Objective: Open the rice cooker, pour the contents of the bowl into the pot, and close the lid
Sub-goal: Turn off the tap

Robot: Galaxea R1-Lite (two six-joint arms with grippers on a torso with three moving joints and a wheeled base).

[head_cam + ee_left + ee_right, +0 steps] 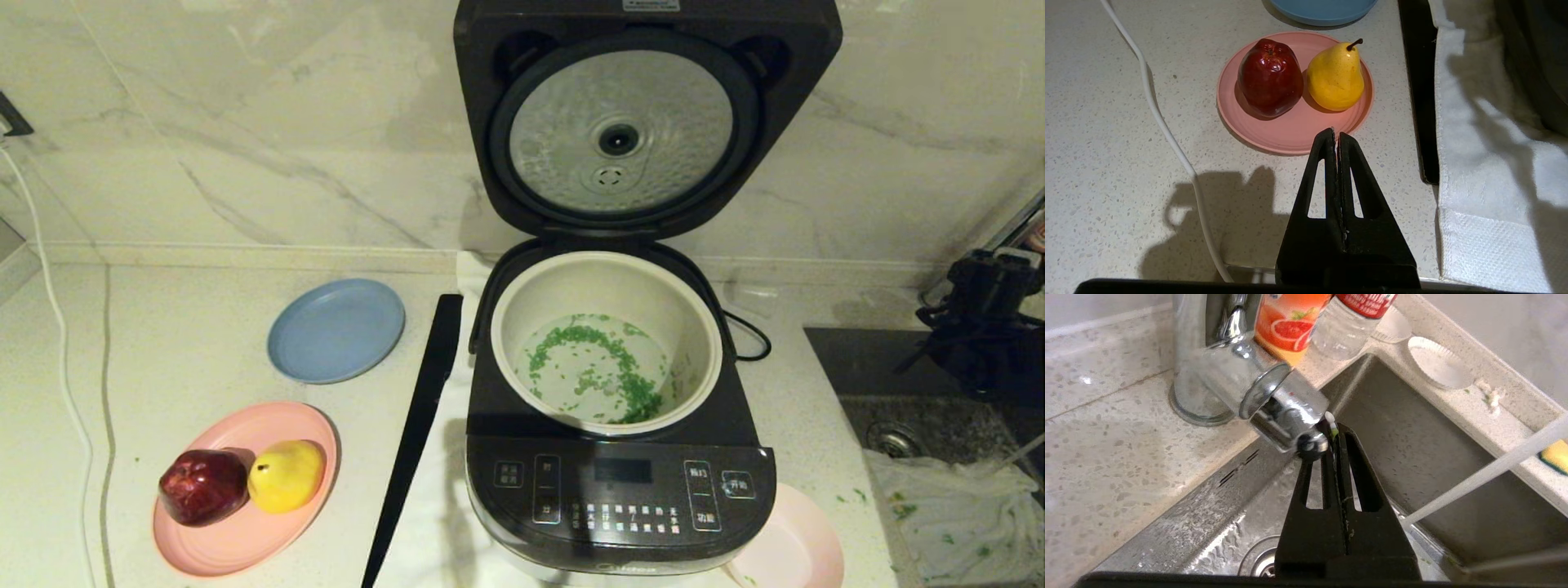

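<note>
Here, lid [645, 114] raised, bowl [796, 543] half hidden behind rice cooker [620, 490], left gripper [1336, 136] and right gripper [1334, 430] clenched, empty.

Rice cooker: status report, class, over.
Both claws shut, empty: left claw near fruit plate, right claw over sink. Lid up, grains in pot. Nothing blocking.

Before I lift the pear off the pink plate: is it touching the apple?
Cannot tell. In the head view the pear and apple overlap; the left wrist view shows only a dark seam between them, neither plain contact nor gap.
</note>
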